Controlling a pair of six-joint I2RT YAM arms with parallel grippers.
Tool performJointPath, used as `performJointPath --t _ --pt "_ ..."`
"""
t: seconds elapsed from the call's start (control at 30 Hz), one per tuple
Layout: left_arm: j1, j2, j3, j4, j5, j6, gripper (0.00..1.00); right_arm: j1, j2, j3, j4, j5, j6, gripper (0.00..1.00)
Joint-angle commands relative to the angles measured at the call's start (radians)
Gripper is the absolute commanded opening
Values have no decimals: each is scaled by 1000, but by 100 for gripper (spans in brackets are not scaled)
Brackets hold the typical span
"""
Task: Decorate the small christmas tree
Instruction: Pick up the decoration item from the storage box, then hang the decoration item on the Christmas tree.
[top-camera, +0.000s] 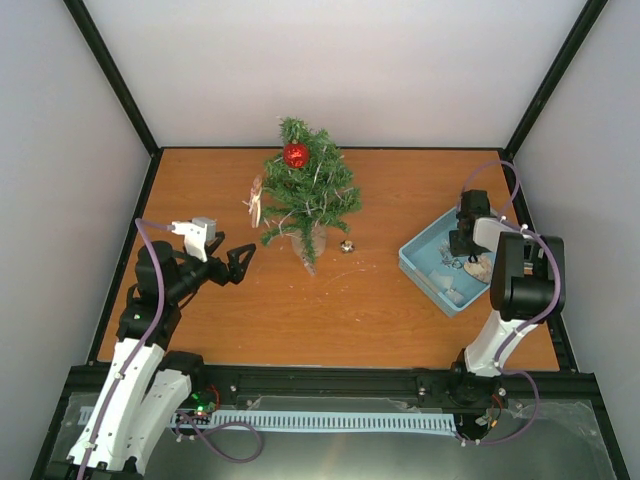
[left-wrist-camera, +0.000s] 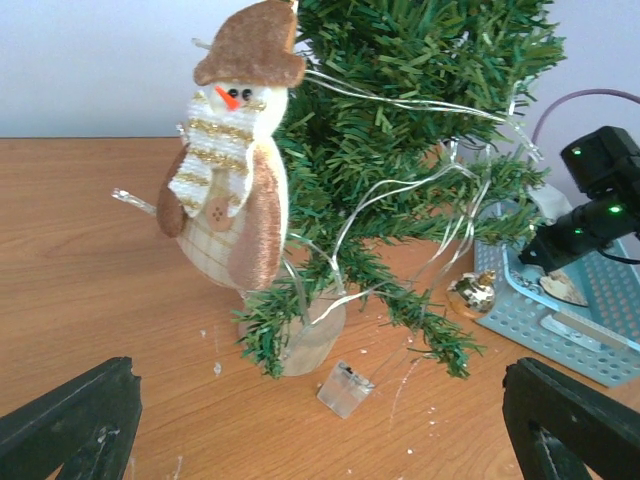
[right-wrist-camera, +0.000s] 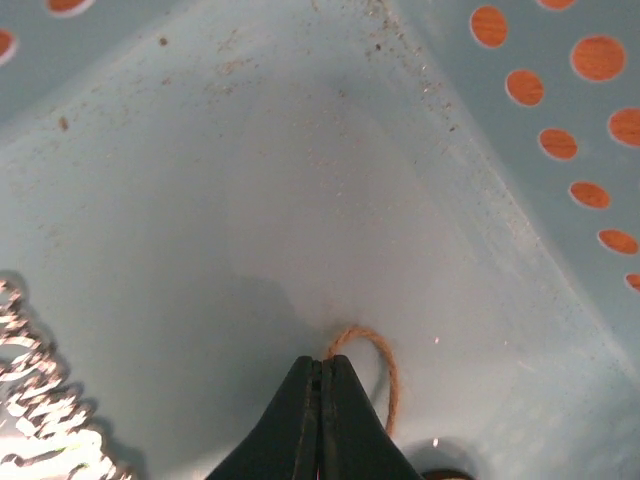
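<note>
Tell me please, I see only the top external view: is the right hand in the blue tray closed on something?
Observer: Yes. In the right wrist view the right hand is shut, and it seems to pinch a brown twine loop on the floor of the blue tray.
Operator: What is the pale thing on the left side of the small christmas tree?
Observer: A snowman ornament with a brown hat and a striped scarf, hanging on a branch.
Operator: And the small item right of the trunk?
Observer: A shiny gold bauble, lying loose, not hung.
</note>
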Motion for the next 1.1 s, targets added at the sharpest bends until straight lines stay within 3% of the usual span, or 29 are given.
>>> performJointPath --t 0.0,0.17,0.3,0.43,0.6,0.8,1.07 --pt "-8 -3 11 -9 -64 -1 100 1 -101 9 -58 -32 25 3" --pt "-10 -4 9 -6 -70 -10 100 7 -240 49 -138 -40 41 3" --pt "-12 -4 12 2 24 46 98 16 -353 78 -181 -74 39 3" --pt "-12 8 16 18 75 48 90 35 -435 103 -241 -101 18 3" --pt "-22 9 36 20 113 14 68 63 -525 136 -292 -139 7 3" --pt "-51 -7 50 71 253 -19 63 178 -621 208 -343 -233 11 3" --pt "-55 -30 76 179 365 -80 57 427 -739 236 -248 -269 58 3"
